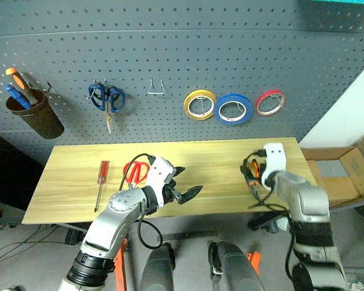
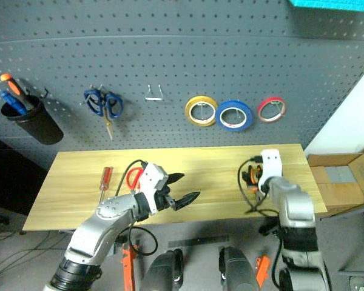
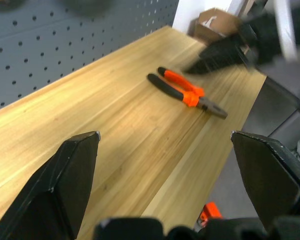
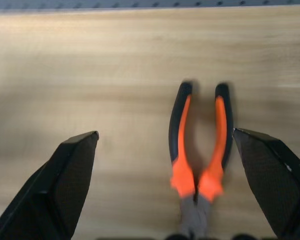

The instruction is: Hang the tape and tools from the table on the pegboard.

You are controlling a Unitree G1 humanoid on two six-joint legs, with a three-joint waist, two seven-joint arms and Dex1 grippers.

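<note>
Left eye view looks down over a wooden table toward a grey pegboard. Nearest, at 7 o'clock, the left gripper hangs above the table's front edge, its 2 fingers wide apart and empty. At 4 o'clock the right gripper hovers over the pliers, fingers spread wide on either side and not touching them; the pliers lie flat near the table's right end.

Farther back on the left half, the red scissors lie just behind the left wrist, and the screwdriver lies at 9 o'clock of them, a little apart.

On the board, the blue tape already hangs at 1 o'clock, between a yellow roll and a red roll. An empty hook sits at 12 o'clock, blue scissors at 11, a cup of tools at 10.

By this, 1 of 4 items is hung; the pliers, scissors and screwdriver remain, with the pliers likely next.
</note>
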